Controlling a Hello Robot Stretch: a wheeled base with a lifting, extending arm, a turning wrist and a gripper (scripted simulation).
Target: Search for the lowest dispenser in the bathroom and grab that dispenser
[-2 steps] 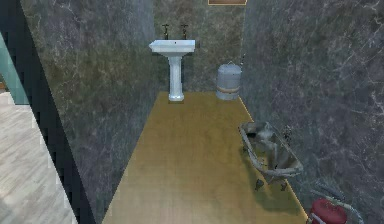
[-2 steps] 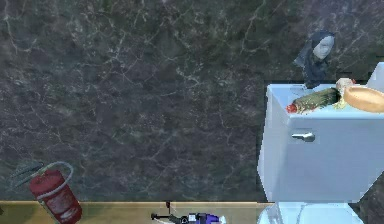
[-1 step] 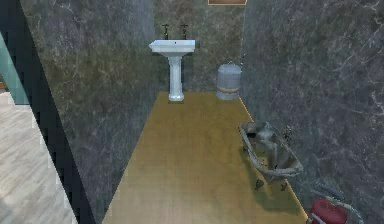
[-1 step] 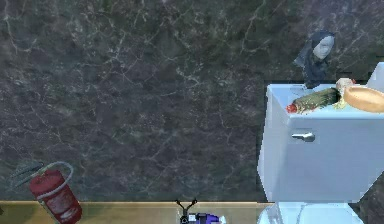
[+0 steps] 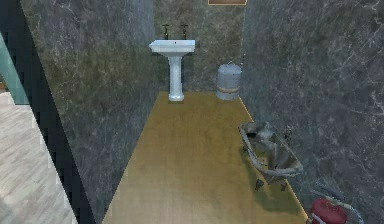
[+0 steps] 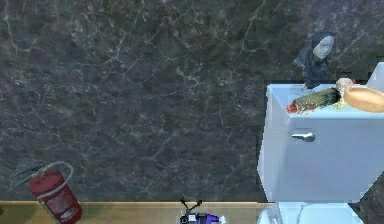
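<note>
Fingers [image 6: 193, 211]: a small dark shape w/ pale marks is seen at the arm side view's bottom edge, approx. mid; its far end cannot be made out, so whether anything is held cannot be told. Just behind it the brown floor [image 5: 190, 150] meets a dark marbled wall [image 6: 150, 90]. To the left, near that wall, a red canister [image 6: 55, 196] w/ a grey loop at its top is stood on the floor; it is seen again at the forward view's bottom right corner. To the right a pale toilet tank [image 6: 320, 155] w/ a flush handle [image 6: 303, 136] is set against the wall. On the tank lid a greenish bottle [image 6: 316, 100] w/ a red end is laid on its side, an orange loaf-like thing [image 6: 362, 97] is just beside it to the right, and a dark bottle-like shape [image 6: 320, 55] w/ a pale head is stood upright behind them. Which of the canister and the two bottle shapes is the dispenser cannot be told; the canister is the lowest. In the forward view a grey footed bathtub [image 5: 266, 152] is standing on the floor by the right wall, nearer than a grey bin [image 5: 230, 78]; a white pedestal sink [image 5: 175, 60] is fixed at the far wall.
</note>
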